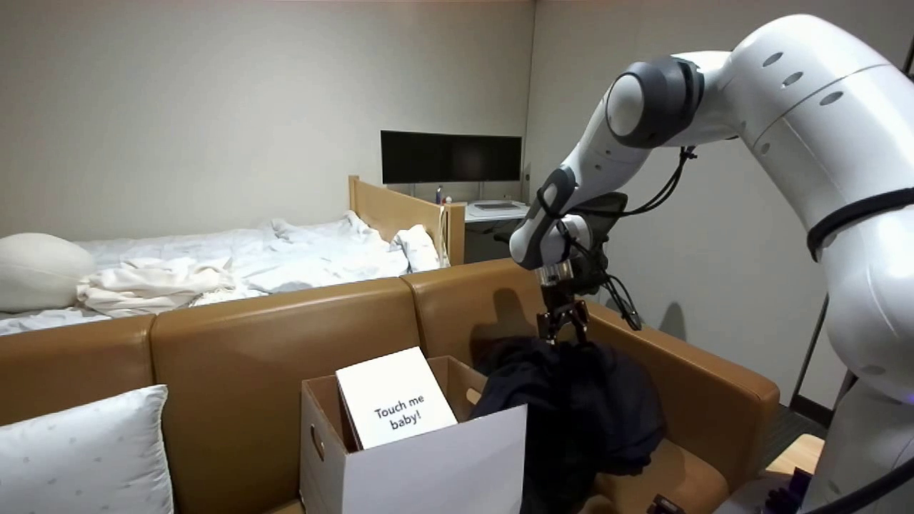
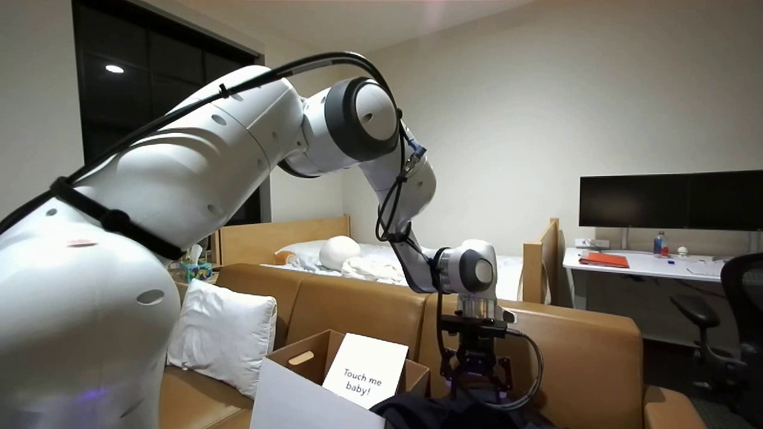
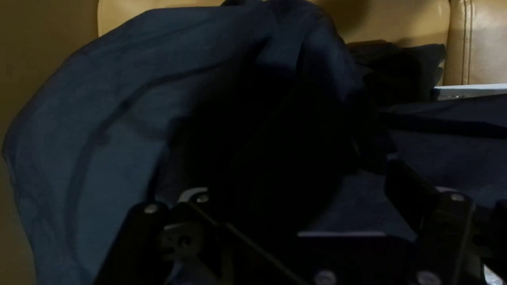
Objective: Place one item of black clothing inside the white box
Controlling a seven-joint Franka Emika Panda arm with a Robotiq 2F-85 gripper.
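The black clothing (image 1: 564,407) lies in a large, dark, crumpled heap on the sofa seat, right beside the white box (image 1: 435,475). Where one garment ends and another begins in the heap is hard to tell. The box has a brown inside, and a white flap (image 2: 368,369) with black lettering leans in it. Over the top of the heap my gripper (image 1: 565,337) points down, fingers spread, fingertips at or just above the cloth. Dark fabric (image 3: 119,118) fills most of the wrist view. Nothing is seen gripped, though deep shadow hides the space between the fingers.
The brown sofa's backrest (image 1: 285,357) rises behind box and clothing, with its armrest (image 1: 700,364) beyond the heap. A white pillow (image 2: 223,333) sits on the sofa on the box's far side. Behind stand a bed (image 1: 250,250) and a desk with a monitor (image 1: 451,157).
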